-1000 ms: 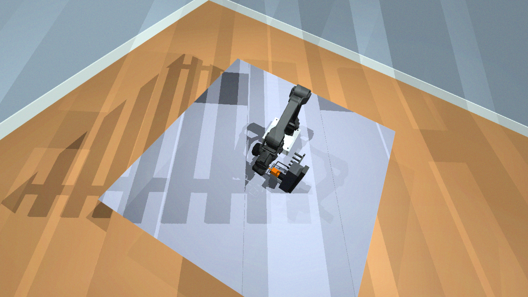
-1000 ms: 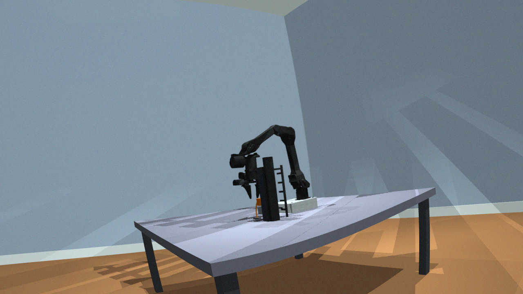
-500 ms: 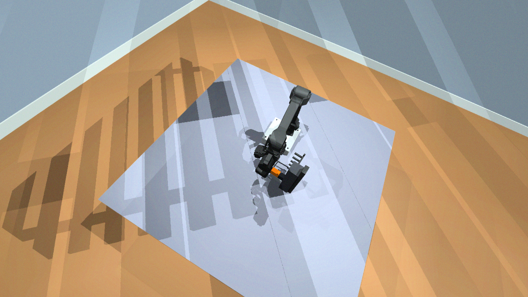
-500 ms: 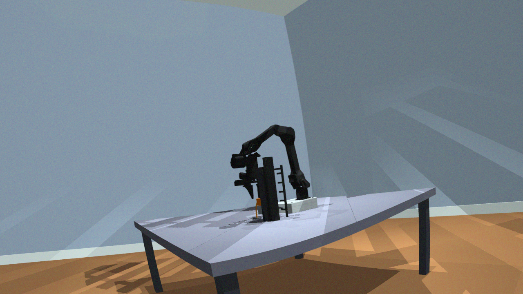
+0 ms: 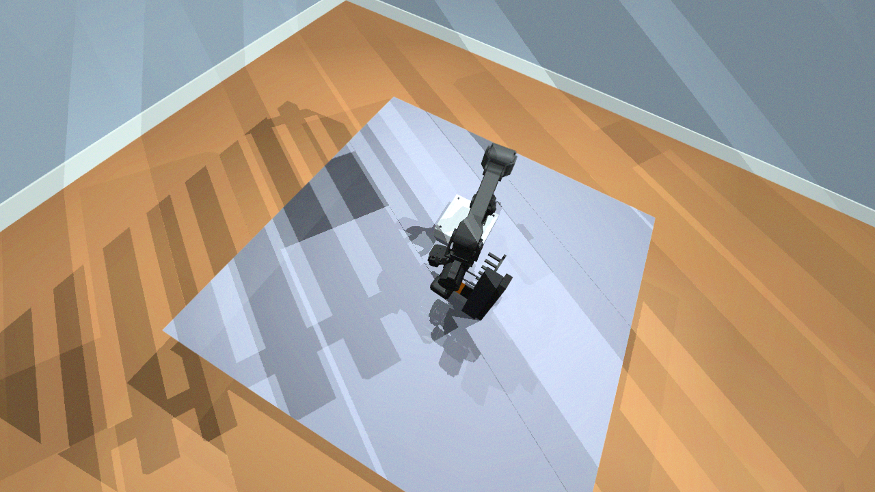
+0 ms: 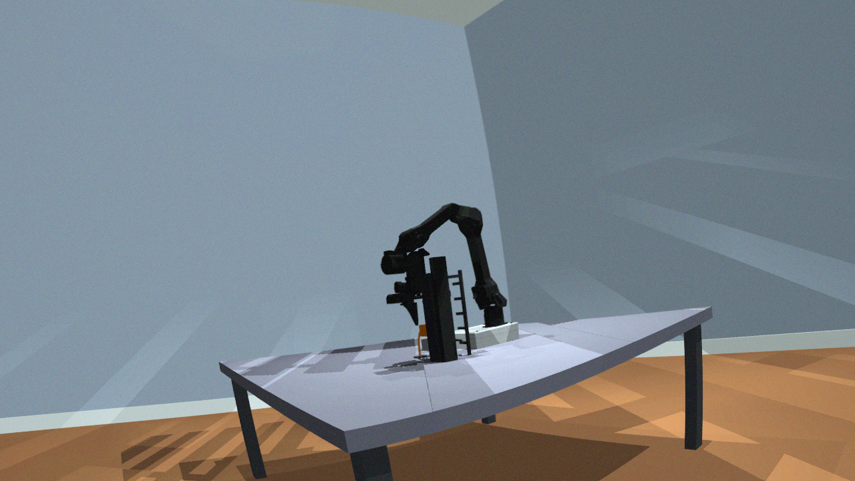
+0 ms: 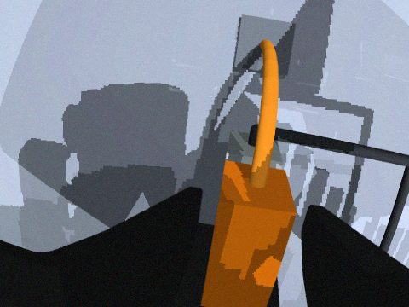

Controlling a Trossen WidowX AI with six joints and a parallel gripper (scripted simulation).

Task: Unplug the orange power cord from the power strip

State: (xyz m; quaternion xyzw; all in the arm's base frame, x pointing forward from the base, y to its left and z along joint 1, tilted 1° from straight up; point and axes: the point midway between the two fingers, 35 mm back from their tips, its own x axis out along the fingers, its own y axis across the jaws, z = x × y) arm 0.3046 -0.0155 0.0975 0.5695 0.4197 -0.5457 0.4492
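The black power strip [image 5: 487,294] [image 6: 441,316] stands upright on the table. The orange plug [image 5: 461,288] [image 6: 422,330] [image 7: 256,239] sits at its side, partly hidden by my arm in the top view. The strip is not visible in the wrist view, so the plug's seat is hidden there. The orange cord [image 7: 269,98] [image 6: 419,345] bends down from the plug's outer end. My gripper [image 7: 253,210] is open and points down, with the plug between its fingers in the wrist view. A gap shows on the plug's right; the left finger is close to it. The strip hides part of my gripper in the exterior view.
A thin black bar [image 7: 366,150] runs right of the cord. A black rack with short pegs [image 5: 502,264] [image 6: 463,310] stands beside the strip. A small grey plate [image 7: 257,31] lies near the cord's far end. The white arm base [image 5: 452,216] [image 6: 495,336] is behind the rack.
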